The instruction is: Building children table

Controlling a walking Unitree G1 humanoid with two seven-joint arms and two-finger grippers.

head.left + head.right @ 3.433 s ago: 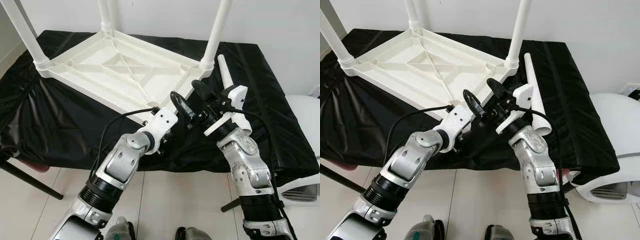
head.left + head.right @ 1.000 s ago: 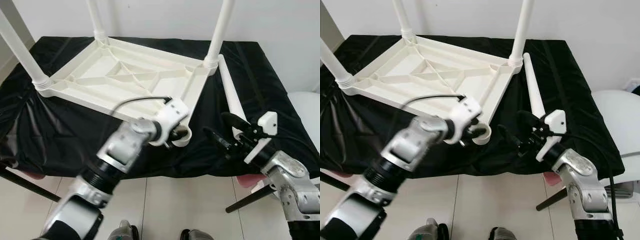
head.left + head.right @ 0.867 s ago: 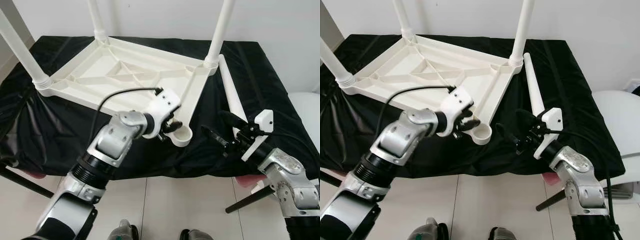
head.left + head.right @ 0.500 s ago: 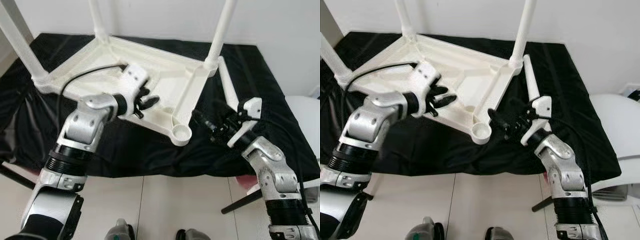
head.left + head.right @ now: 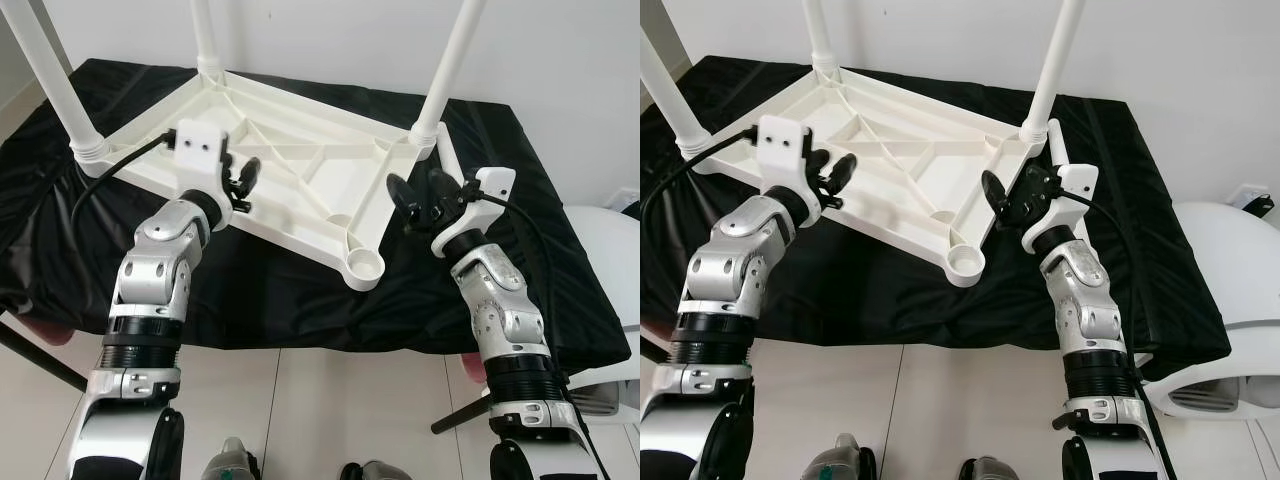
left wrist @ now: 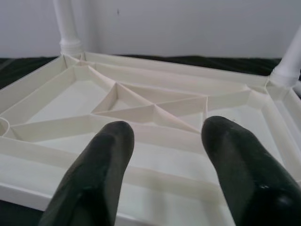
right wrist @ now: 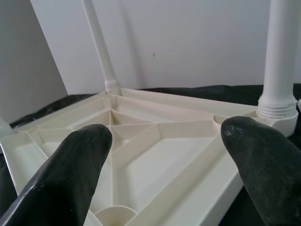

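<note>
Lying upside down on a desk [image 5: 60, 260] draped in black cloth, the white children's table [image 5: 300, 170] has three legs standing up out of its corner sockets, while the near corner socket [image 5: 364, 266] holds none. The left gripper [image 5: 240, 183] hovers at the table's near long edge, jaws spread apart and holding nothing; in the left wrist view its two black fingers [image 6: 99, 174] frame the ribbed underside, with the rim just below their tips. The right gripper [image 5: 418, 196] is raised beside the table's short right edge, jaws likewise wide open and gripping nothing; the vacant socket lies below and a little to the left of these jaws, near but not touching. In the right wrist view the fingers [image 7: 70, 165] straddle the table's frame, with an upright leg [image 7: 281, 56] beyond the right-hand fingertip. A loose white leg [image 5: 1054, 139] lies on the cloth just behind the right jaws, mostly hidden by the wrist, its tip close to the far right table corner. A white rounded object [image 5: 1230, 300] sits off the desk's right end.
</note>
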